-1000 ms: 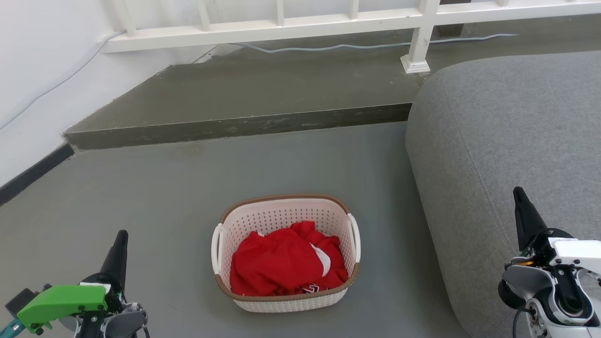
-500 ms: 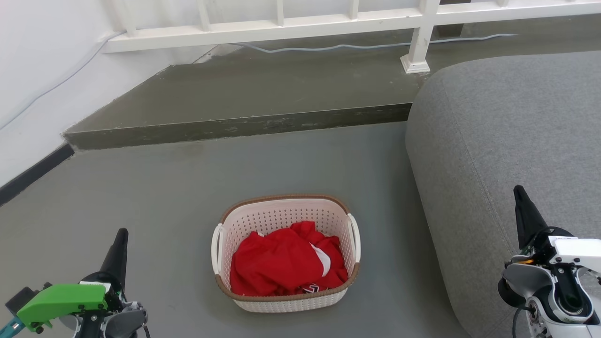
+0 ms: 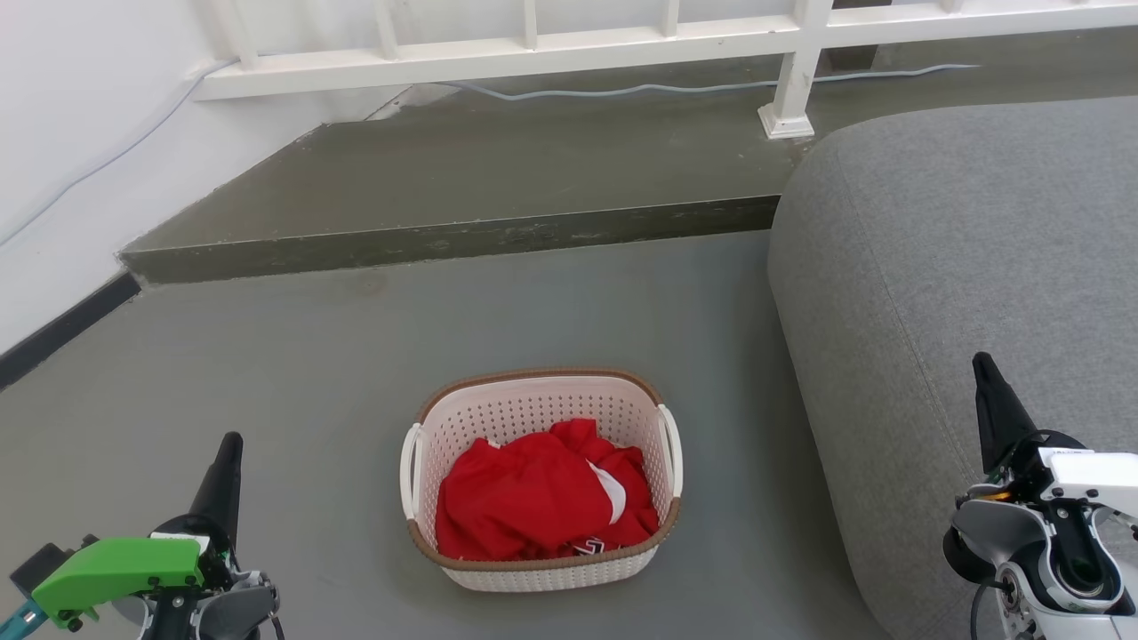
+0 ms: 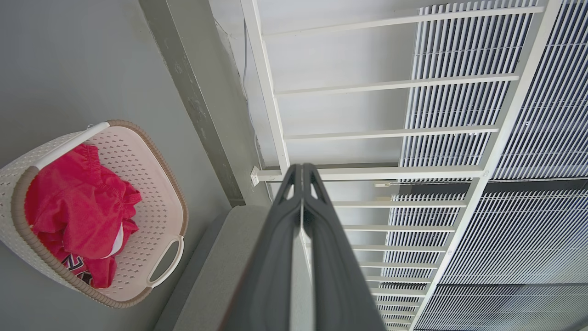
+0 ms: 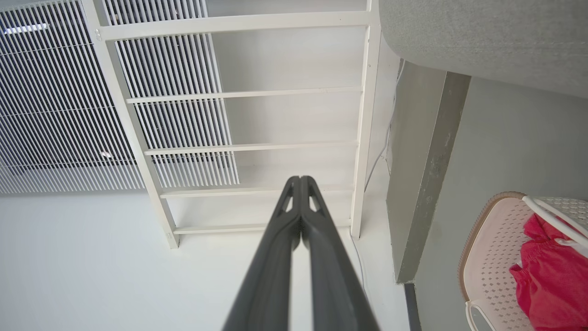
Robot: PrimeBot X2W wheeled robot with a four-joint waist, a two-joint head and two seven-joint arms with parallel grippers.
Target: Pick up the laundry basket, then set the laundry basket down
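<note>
The laundry basket (image 3: 533, 404) is cream-white and perforated, with a brown rim and white side handles. It stands on the grey floor at the centre front and holds a red garment (image 3: 533, 493). My left gripper (image 3: 229, 447) is shut and empty, well to the left of the basket. My right gripper (image 3: 982, 364) is shut and empty, to the right of it, in front of the grey sofa. The left wrist view has the basket (image 4: 151, 184) at its left, beyond the closed left gripper (image 4: 302, 169). The right wrist view has the basket (image 5: 487, 243) at its lower right, beside the closed right gripper (image 5: 299, 179).
A grey sofa (image 3: 960, 249) fills the right side, close to the basket. A raised concrete step (image 3: 444, 236) crosses behind the basket. A white railing (image 3: 791, 80) and a cable (image 3: 676, 87) run along the back. A white wall (image 3: 62, 133) stands at the left.
</note>
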